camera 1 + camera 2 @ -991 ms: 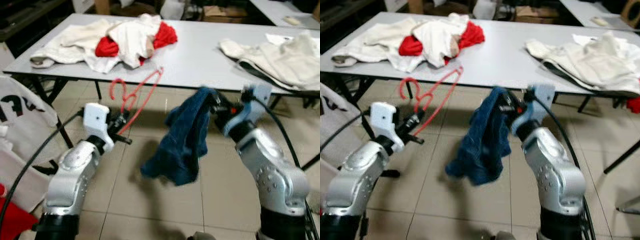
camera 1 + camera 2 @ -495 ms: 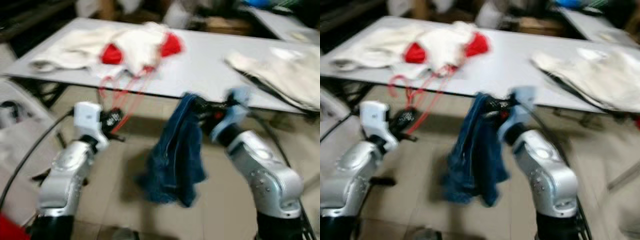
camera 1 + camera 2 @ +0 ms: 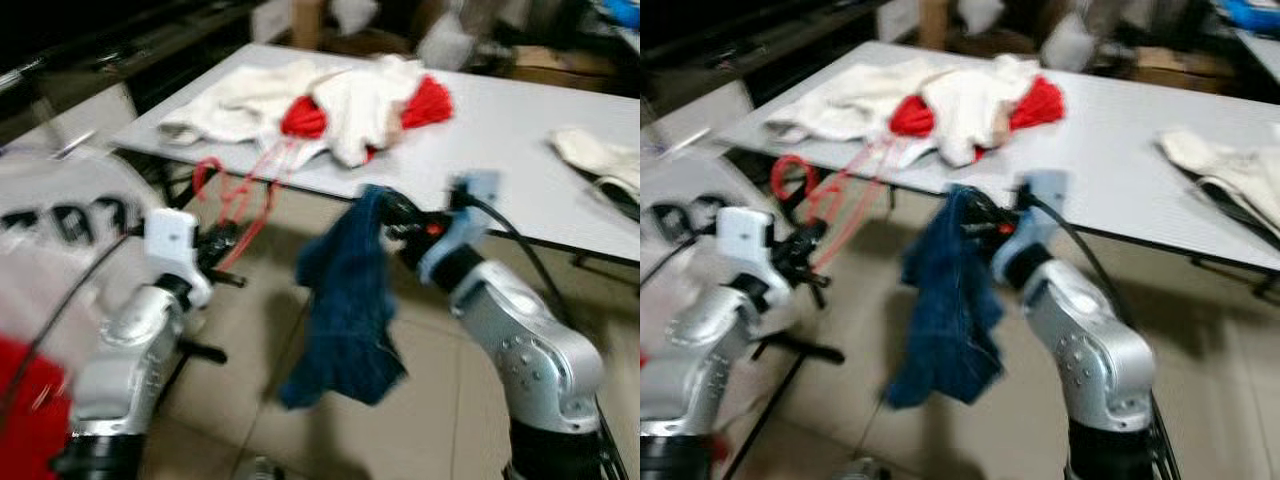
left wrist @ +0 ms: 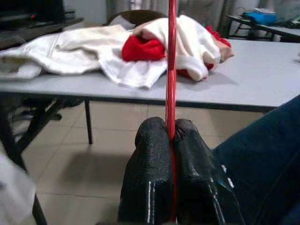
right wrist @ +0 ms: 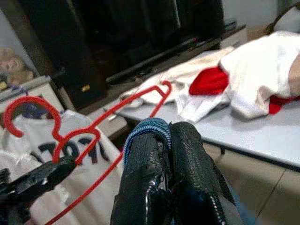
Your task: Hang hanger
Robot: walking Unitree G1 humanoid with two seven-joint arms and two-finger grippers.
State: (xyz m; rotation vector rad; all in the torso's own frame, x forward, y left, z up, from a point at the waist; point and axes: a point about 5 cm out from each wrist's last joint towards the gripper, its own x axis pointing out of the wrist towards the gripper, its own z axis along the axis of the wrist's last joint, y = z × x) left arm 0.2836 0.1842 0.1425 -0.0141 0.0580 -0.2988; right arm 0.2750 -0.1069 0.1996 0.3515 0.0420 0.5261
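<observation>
A red wire hanger (image 3: 245, 190) sticks up and forward from my left gripper (image 3: 222, 245), which is shut on its upper arm. In the left wrist view the two black fingers (image 4: 150, 154) pinch the red wire (image 4: 171, 56). My right gripper (image 3: 395, 215) is shut on the top edge of a dark blue garment (image 3: 345, 310) that hangs loose below it, above the floor. In the right wrist view the blue fabric edge (image 5: 145, 126) sits between the fingers, with the hanger (image 5: 93, 126) just beyond. The two grippers are level, a short way apart, in front of the table.
A grey table (image 3: 500, 130) stands ahead with a heap of white and red clothes (image 3: 350, 95) and more white clothes (image 3: 600, 160) at its right. A white garment with dark print (image 3: 60, 215) and red fabric (image 3: 25, 400) are close on my left. Tiled floor lies below.
The whole view has swung left and is blurred, so the table now sits further right. Both grippers keep their hold on the hanger and the blue garment.
</observation>
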